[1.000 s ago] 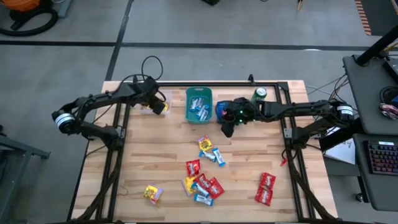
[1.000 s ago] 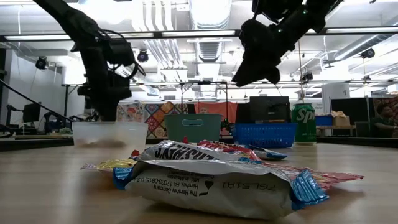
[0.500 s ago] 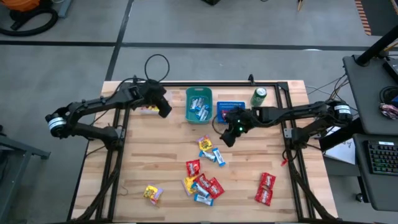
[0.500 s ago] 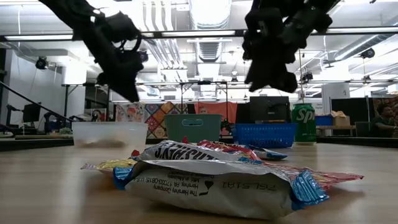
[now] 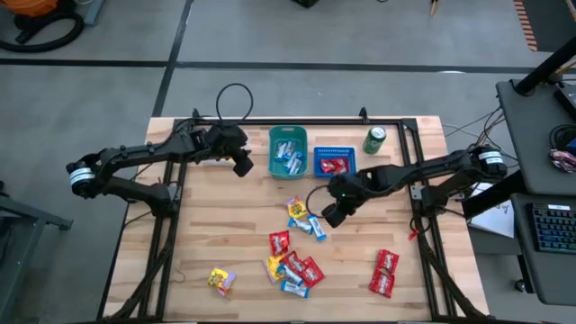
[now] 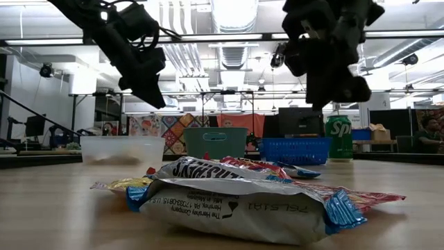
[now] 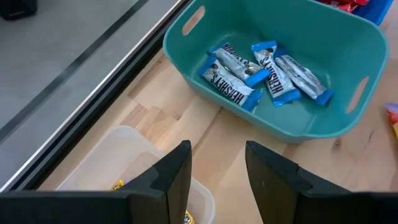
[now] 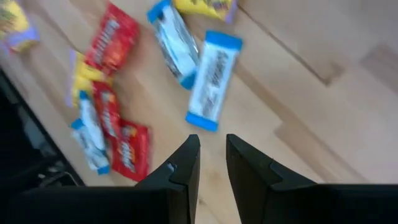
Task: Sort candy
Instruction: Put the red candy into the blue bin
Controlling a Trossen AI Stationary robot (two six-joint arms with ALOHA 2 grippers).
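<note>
Sorting's partly done: blue candies sit in the teal bin (image 5: pixel 288 151), red ones in the blue basket (image 5: pixel 334 162), while the right end effector (image 5: pixel 329 216), fingers narrowly parted and empty, hovers over the loose candy (image 5: pixel 292 264) mid-worktop, left end effector (image 5: pixel 243 166) spread, empty.

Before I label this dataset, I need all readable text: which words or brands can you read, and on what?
"HERSHEY'S": blue-and-white candy bars in the teal bin.
"Spr", partly cut off: green can.
"HERSHEY'S", upside down: silver wrapper nearest the low camera; its fine print reads in part "The Hershey Company, Hershey, PA".
Red and yellow wrappers on the table: too blurred.
</note>
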